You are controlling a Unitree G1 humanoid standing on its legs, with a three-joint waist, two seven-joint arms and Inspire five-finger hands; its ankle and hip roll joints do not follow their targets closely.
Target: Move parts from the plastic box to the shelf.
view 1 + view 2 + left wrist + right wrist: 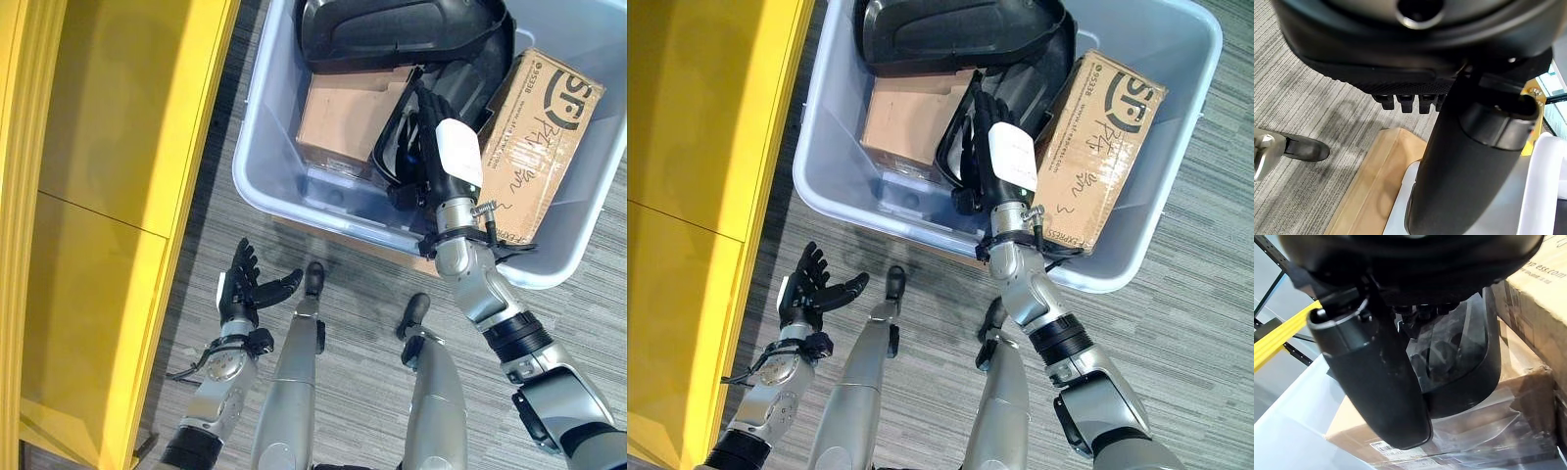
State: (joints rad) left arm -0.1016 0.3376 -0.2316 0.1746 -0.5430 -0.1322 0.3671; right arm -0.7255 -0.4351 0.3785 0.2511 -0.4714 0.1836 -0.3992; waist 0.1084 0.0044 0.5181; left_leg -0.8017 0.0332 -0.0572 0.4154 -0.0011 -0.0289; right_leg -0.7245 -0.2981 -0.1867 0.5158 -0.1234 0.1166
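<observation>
Part in hand's reach: a black curved part (965,137) stands on edge near the middle of the plastic box (828,162), leaning between a flat cardboard carton (906,117) and a larger printed carton (1097,147). A big black shell (960,34) lies across the far end of the box.

Right hand: your right hand (991,132) is down inside the box, against that curved part. In the right wrist view the part's rim (1484,352) sits just past the fingers. You cannot tell from these pictures whether the fingers have curled round it; they look extended, but the hand's own bulk hides the tips.

Left hand: your left hand (245,284) hangs over the carpet, outside the box, fingers spread and holding nothing.

Step in hand: judged as securing the curved part before any lift. Get the thumb on one face of the rim and the fingers on the other, and confirm the pinch in the wrist view first.

Edges: the printed carton is touching or nearly touching your right wrist, and the near box wall (323,211) lies just under the forearm. Lift straight up so the part clears both.

Open room: the yellow shelf (118,147) runs along your left, with a strip of bare carpet (211,211) between it and the box. Carry the part across that way.
</observation>
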